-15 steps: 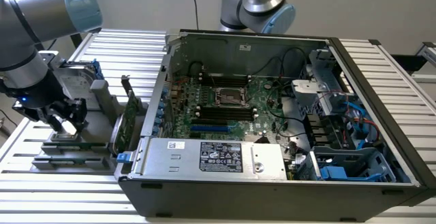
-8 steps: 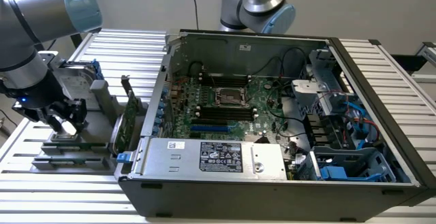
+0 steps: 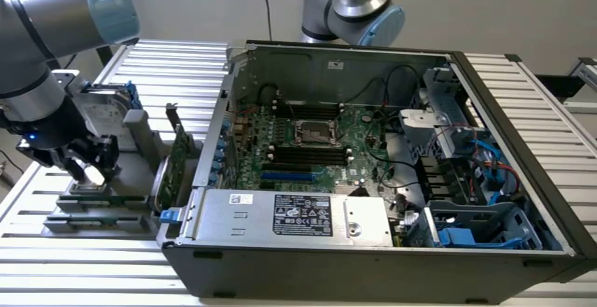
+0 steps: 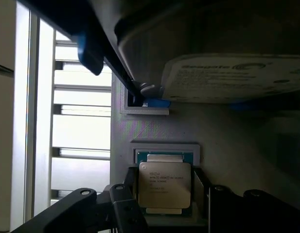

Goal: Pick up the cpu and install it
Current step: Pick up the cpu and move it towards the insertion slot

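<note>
Straddles the cpu (image 4: 164, 187) in its holder (image 4: 164, 147), low at the exterior view's left, jaws closed on the cpu's edges. Risks tilting or dropping it if held off-centre on 2 edges.

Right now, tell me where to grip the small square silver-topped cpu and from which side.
Take the cpu by two opposite edges, straight down from above: it lies flat, plate up, sunk in the grey holder, its sides likely the only purchase.
</note>
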